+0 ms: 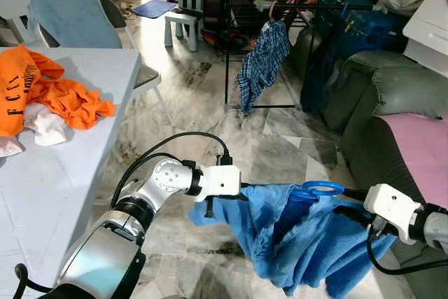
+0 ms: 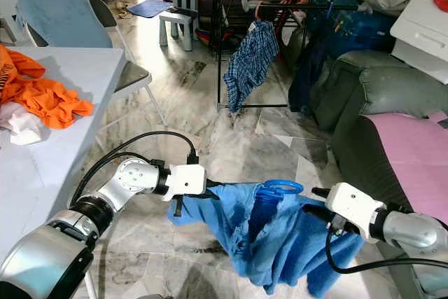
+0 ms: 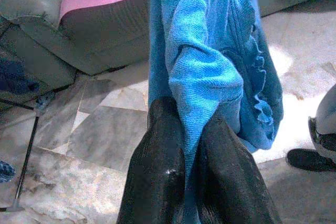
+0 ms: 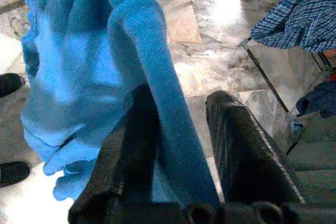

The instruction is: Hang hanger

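A living room with a marble floor; a black drying rack stands ahead, a checked shirt hanging from it. Low in front, a blue garment on a blue hanger is stretched between both arms. The left gripper is clamped on one shoulder, and the right gripper has cloth between its fingers, still open and not yet holding it.
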